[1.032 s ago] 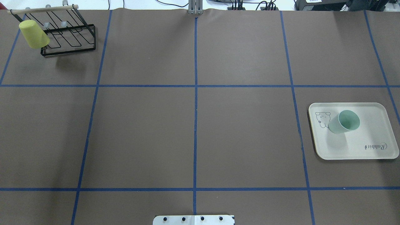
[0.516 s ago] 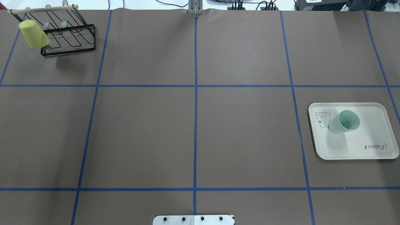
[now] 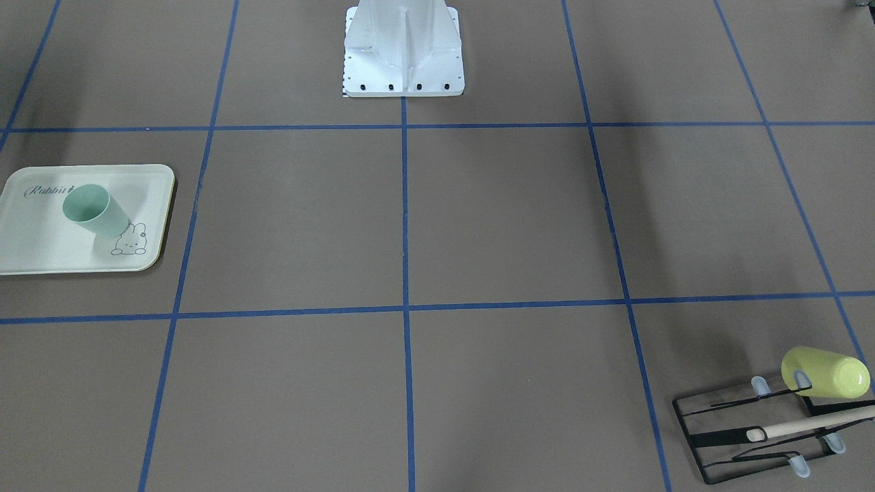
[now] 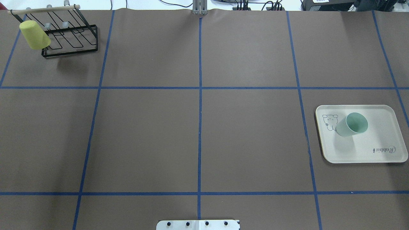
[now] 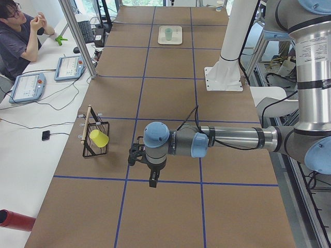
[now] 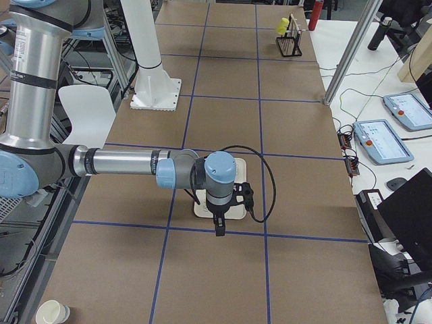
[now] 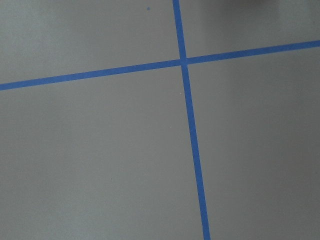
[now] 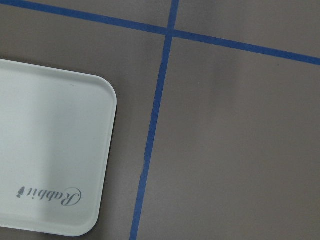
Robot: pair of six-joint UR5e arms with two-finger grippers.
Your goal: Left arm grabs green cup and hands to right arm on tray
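Note:
The pale mint-green cup (image 4: 351, 125) stands upright, mouth up, on the cream-white tray (image 4: 380, 134) at the right side of the table. It also shows in the front view (image 3: 96, 210) and the left side view (image 5: 168, 34). My left gripper (image 5: 153, 182) hangs over bare table on the left, far from the cup. My right gripper (image 6: 217, 228) hangs over bare table to the right of the tray, and the right wrist view shows the tray corner (image 8: 50, 150). Both grippers show only in the side views, so I cannot tell whether they are open or shut.
A yellow-green cup (image 4: 34, 35) hangs on a black wire rack (image 4: 72, 40) at the far left corner. The robot's white base (image 3: 403, 55) stands at the near middle edge. An operator (image 5: 18, 36) sits beyond the far side.

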